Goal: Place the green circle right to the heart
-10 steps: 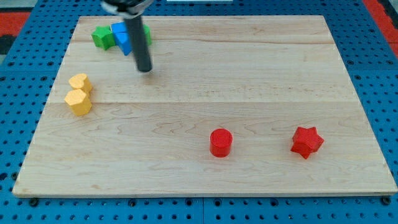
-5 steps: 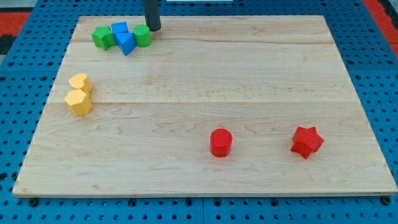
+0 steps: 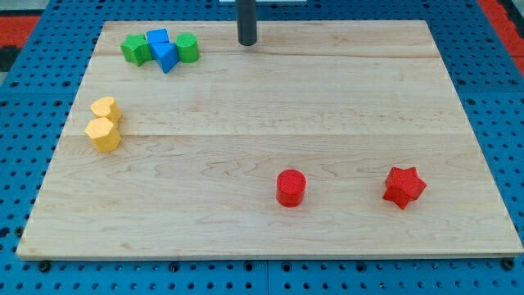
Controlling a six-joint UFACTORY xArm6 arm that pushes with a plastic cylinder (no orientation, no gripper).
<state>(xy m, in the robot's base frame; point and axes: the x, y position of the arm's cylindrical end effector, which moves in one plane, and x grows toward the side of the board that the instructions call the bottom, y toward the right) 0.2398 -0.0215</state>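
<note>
The green circle [image 3: 187, 47] sits near the view's top left, touching a blue block [image 3: 167, 56]. The yellow heart [image 3: 106, 108] lies at the view's left, just above a yellow hexagon-like block [image 3: 103, 134]. My tip [image 3: 247, 42] stands on the board near the top edge, to the right of the green circle and apart from it.
A second blue block [image 3: 157, 39] and a second green block [image 3: 135, 49] cluster left of the green circle. A red cylinder [image 3: 291, 188] and a red star [image 3: 404, 187] lie toward the view's bottom right. The wooden board [image 3: 344, 98] rests on a blue pegboard.
My tip moved from the board's upper left middle up beside the green circle, then right along the top edge. No block has visibly moved.
</note>
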